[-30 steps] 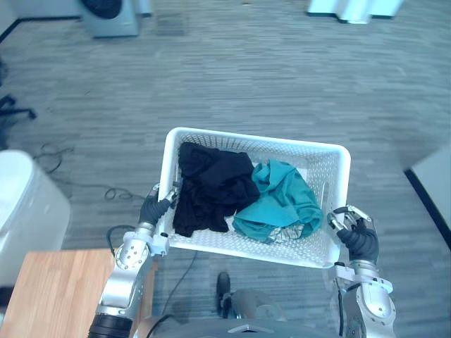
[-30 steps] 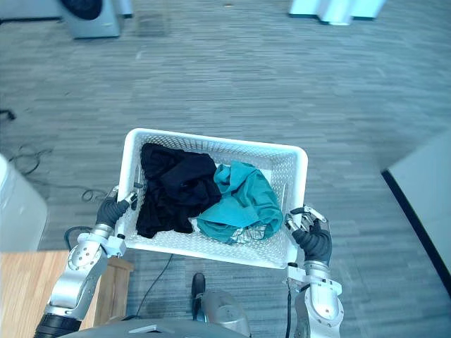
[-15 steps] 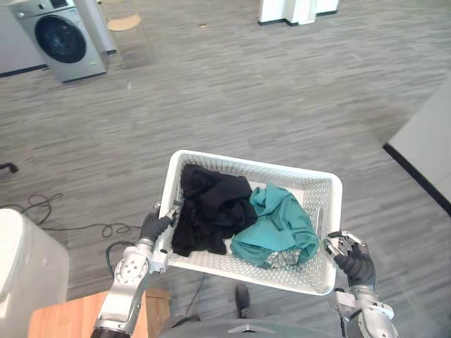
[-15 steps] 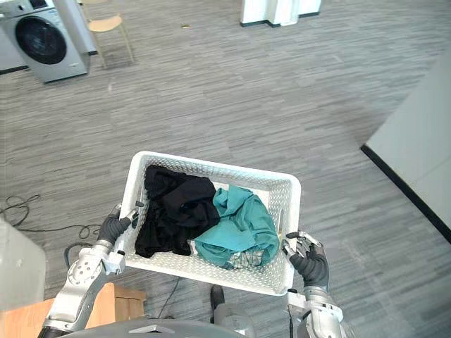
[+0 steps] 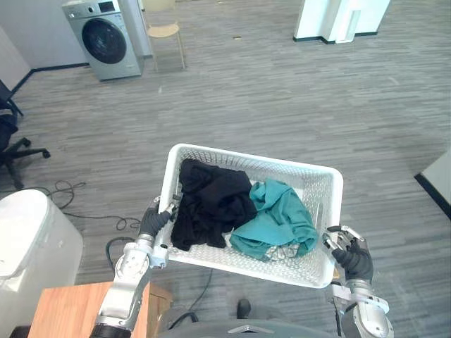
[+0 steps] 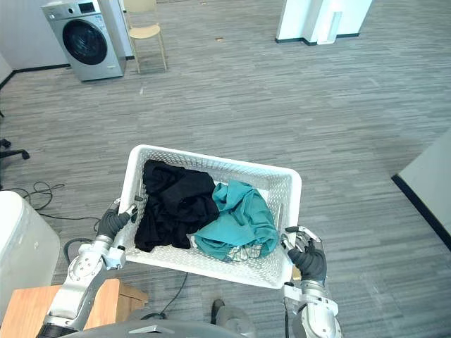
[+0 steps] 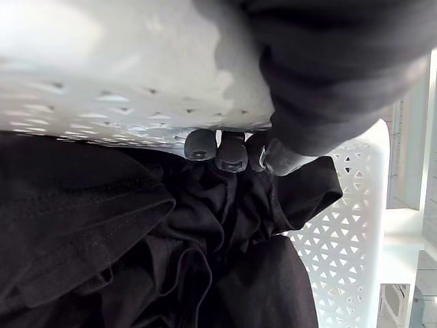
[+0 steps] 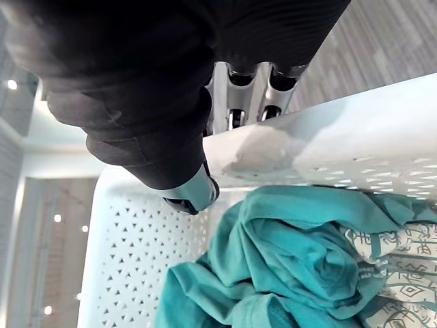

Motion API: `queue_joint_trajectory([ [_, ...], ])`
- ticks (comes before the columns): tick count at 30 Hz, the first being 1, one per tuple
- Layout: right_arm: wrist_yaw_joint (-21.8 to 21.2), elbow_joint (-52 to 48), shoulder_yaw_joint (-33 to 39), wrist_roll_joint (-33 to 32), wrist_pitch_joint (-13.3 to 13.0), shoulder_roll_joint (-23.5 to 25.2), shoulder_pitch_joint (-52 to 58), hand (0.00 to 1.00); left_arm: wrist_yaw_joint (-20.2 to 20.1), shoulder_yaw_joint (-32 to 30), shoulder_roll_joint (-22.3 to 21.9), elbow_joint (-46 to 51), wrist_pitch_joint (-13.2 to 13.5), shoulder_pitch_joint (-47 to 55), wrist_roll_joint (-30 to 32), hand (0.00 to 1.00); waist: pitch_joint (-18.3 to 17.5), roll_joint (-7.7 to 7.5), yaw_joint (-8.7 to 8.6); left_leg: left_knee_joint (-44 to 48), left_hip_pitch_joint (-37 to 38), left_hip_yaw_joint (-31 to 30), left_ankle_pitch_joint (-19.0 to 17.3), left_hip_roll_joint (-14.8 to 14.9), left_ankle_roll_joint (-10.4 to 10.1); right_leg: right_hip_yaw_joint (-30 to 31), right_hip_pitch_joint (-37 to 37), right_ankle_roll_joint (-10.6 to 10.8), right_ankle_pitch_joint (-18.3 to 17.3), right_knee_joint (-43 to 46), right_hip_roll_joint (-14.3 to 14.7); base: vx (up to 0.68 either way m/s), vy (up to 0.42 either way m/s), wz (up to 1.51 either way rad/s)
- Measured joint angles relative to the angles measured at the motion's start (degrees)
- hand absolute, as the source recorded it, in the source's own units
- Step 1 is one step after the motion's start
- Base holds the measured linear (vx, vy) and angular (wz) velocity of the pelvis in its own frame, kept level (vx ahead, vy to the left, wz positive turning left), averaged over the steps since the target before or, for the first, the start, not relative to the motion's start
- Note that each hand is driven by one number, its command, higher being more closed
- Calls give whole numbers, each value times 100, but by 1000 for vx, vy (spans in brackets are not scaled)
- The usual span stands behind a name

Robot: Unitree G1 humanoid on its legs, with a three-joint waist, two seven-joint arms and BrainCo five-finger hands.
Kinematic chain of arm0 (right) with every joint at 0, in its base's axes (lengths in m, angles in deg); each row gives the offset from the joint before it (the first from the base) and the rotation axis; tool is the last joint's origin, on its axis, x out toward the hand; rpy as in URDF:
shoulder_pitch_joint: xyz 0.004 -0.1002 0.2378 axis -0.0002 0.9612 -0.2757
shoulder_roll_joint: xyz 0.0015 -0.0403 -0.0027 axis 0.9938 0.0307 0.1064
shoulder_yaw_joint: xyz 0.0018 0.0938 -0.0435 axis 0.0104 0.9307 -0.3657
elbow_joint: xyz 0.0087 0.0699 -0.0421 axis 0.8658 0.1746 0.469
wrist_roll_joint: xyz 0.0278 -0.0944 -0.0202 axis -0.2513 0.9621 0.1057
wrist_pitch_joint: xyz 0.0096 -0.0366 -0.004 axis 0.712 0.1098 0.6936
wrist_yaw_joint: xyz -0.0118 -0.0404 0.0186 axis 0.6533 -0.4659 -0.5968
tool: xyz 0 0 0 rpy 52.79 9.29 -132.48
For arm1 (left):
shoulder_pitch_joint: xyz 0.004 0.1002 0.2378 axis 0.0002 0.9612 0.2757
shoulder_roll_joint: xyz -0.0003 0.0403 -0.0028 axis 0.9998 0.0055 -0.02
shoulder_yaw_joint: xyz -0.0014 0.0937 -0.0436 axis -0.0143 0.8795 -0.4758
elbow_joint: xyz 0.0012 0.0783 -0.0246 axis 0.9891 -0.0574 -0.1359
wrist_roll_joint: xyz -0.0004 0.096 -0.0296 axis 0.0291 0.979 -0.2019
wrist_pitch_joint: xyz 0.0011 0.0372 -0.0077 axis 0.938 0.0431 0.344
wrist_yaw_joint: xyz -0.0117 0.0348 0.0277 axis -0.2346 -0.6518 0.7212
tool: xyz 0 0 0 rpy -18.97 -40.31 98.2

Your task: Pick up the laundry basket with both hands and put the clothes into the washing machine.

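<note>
- Clamped at both short ends: the laundry basket [image 5: 254,159], held clear of the floor [image 5: 296,91], with its long axis running hand to hand across the front of the body.
- At the basket's left end: left hand [image 5: 151,220] hooked over the rim, dark fingertips [image 7: 231,156] curled down inside against the black garment [image 5: 211,201].
- At the basket's right end: right hand [image 5: 350,255] wrapped on the rim, thumb [image 8: 193,193] over the inner wall, fingers [image 8: 235,109] tucked outside under the lip. Pinching plastic, not cloth.
- Inside the basket: black garment heaped toward the left end, teal garment [image 5: 277,217] toward the right end, the two overlapping near the middle. Peeking from under the teal, by the basket's near wall, a patterned cloth [image 5: 285,250].
- Well beyond the basket's far left corner: the washing machine [image 5: 107,39], round door facing this way and apparently closed. Just beside it, also far past the basket's far wall, a pale chair [image 5: 163,29].
- Judged from that: target forward and to the left of the basket, not square to its far long wall, with the left end and left hand nearer the machine. Likely calls for a turn leftward until the far wall faces the door, then a long carry across open floor.
- Close by the basket's left end, lower down: a white rounded bin [image 5: 28,239] and a wooden tabletop [image 5: 70,310]. Worth clearing with the left end during any swing that way.
</note>
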Motion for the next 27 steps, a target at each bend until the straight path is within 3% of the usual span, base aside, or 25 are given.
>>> queue_joint_trajectory([
  [3, 160, 147, -63, 9, 2, -80, -448, 100, 194, -97, -169, 94, 11, -77, 1, 100, -38, 98, 40, -1436, -180, -20, 213, -105, -147, 168, -63, 71, -49, -249, -99, 115, 92, -34],
  [4, 228, 186, -77, 17, -8, -210, -626, 100, 224, -155, -299, 136, 20, -102, 23, 100, -99, 393, 174, -1752, -249, 16, 221, 144, -142, 201, -176, 91, -246, 235, 110, 266, 57, -52],
  [5, 264, 319, -131, 18, -16, -119, -806, 100, 263, -210, -180, 277, 53, -147, 47, 100, 17, 36, 207, -1153, -298, 186, 382, 38, -124, 362, -298, 319, -1029, 1112, -178, 307, 50, -49],
  [6, 269, 456, -135, 20, -6, -190, -895, 100, 300, -213, -300, 232, 62, -136, 62, 100, 58, 49, 187, -824, -366, 160, 394, 141, -28, 334, -324, 344, -1275, 1410, -178, 293, 134, -26],
  [7, 270, 592, -132, 20, 4, -251, -891, 100, 307, -183, -370, 229, 60, -58, 159, 100, -35, -16, 228, -510, -376, 203, 373, 65, 293, 323, -301, 422, -1487, 1600, -322, 328, 179, -18],
  [8, 271, 583, -126, 25, -12, -238, -769, 100, 309, -82, -283, 250, 67, 41, 199, 100, -191, -50, 302, -448, -275, 268, 359, -157, 377, 305, -298, 723, -1827, 2248, -546, 332, 176, -15],
  [9, 262, 566, -144, 64, -43, -150, -721, 100, 309, -99, -161, 263, 110, 52, 198, 100, -161, -323, 300, -252, -172, 303, 225, -395, 236, 436, -540, 1080, -1910, 3539, -858, 367, 126, 3],
  [10, 260, 691, -145, 97, -46, -51, -750, 100, 310, -97, -140, 243, 114, 43, 202, 100, -82, -522, 248, -140, -29, 302, 38, -644, 255, 502, -760, 1223, -1748, 4370, -1133, 366, 122, 41],
  [11, 263, 1152, -85, 116, 5, 79, -803, 100, 304, 12, -82, 231, 35, 86, 294, 100, -86, -678, 199, -404, 335, 222, -17, -929, 301, 497, -961, 1254, -918, 5004, -1368, 396, 141, 49],
  [12, 263, 1315, -77, 116, 7, 67, -805, 100, 301, 67, -38, 232, 6, 90, 379, 100, -109, -655, 184, -614, 495, 181, 12, -1004, 338, 466, -1036, 1063, -482, 5128, -1381, 556, 211, 48],
  [13, 244, 1504, -104, 118, 9, 41, -855, 100, 302, 109, 22, 233, 7, 85, 444, 100, -149, -479, 126, -1106, 838, -9, 147, -1050, 427, 402, -1387, 609, 374, 5596, -1411, 468, 151, 34],
  [14, 236, 1524, -138, 117, 4, 37, -856, 100, 316, 91, 47, 210, 7, 71, 446, 100, -132, -424, 27, -1345, 993, -138, 162, -1073, 436, 304, -1597, 381, -135, 5682, -1376, 625, 136, 55],
  [15, 238, 1500, -147, 116, -2, 56, -854, 100, 323, 88, 69, 98, 7, -64, 445, 100, -82, -331, -85, -1536, 1162, -404, 82, -1042, 470, 215, -1889, 280, -813, 5139, -1163, 417, 21, 54],
  [17, 239, 1481, -129, 115, 0, 28, -857, 100, 321, 127, 99, -77, 7, -241, 443, 100, -55, -299, -106, -1652, 1288, -515, -7, -1018, 454, 215, -2134, 357, -950, 4245, -1017, 395, -2, 46],
  [18, 254, 1456, -84, 113, 2, 4, -872, 100, 312, 181, 104, -336, 7, -473, 425, 100, -12, -298, -125, -1821, 1564, -588, -137, -1010, 410, 200, -2263, 469, -778, 2689, -987, 494, -48, 44],
  [19, 259, 1453, -78, 113, 9, -9, -879, 100, 303, 188, 104, -406, 7, -528, 422, 100, -18, -312, -143, -1878, 1687, -610, -187, -1013, 383, 180, -2276, 506, -611, 2039, -987, 654, -102, 51],
  [20, 264, 1407, -92, 115, 17, -36, -875, 100, 305, 185, 103, -435, 8, -555, 421, 100, -28, -335, -224, -1842, 1899, -668, -377, -987, 184, 159, -2226, 517, -251, 1146, -945, 759, -168, 45],
  [21, 276, 1380, -110, 115, 25, -72, -817, 100, 309, 189, 80, -460, 11, -527, 421, 100, -49, -337, -237, -1546, 2185, -654, -604, -885, 66, 276, -2209, 433, -104, 1390, -836, 703, -189, 58],
  [22, 281, 1377, -110, 116, 56, -74, -806, 100, 310, 204, 63, -471, 11, -534, 422, 100, -47, -342, -310, -930, 2105, -640, -747, -763, 79, 327, -2180, 426, -36, 1717, -807, 738, -252, 82],
  [23, 336, 1278, -110, 117, 189, -113, -768, 100, 311, 210, -49, -487, 9, -533, 435, 100, 1, -231, -401, 912, 1615, -467, -691, -243, 106, 187, -1919, 514, -102, 2219, -762, 583, -206, 72],
  [24, 387, 1113, -112, 111, 259, -207, -727, 100, 313, 210, -137, -490, 8, -522, 439, 100, 22, -48, -380, 1861, 1310, -349, -340, 145, 194, -16, -1750, 448, -306, 2375, -664, 703, -213, 40],
  [25, 456, 718, -139, 110, 296, -358, -633, 100, 313, 161, -230, -489, 9, -472, 420, 100, -6, 145, -191, 3251, 735, -250, 984, 829, 415, -112, -1476, 284, -714, 2588, -416, 703, -149, -20],
  [26, 545, 403, -161, 103, 293, -455, -612, 100, 327, 138, -306, -489, 10, -426, 325, 100, 5, 148, -27, 4278, 258, -299, 1209, 1221, 475, -110, -1123, 235, -1059, 2630, -291, 702, -135, -24],
  [27, 638, 299, -158, 100, 288, -448, -616, 100, 329, 142, -332, -487, 11, -415, 244, 100, 24, 128, 0, 4641, 64, -353, 1150, 1266, 468, -111, -885, 230, -1217, 2594, -278, 723, -122, -9],
])
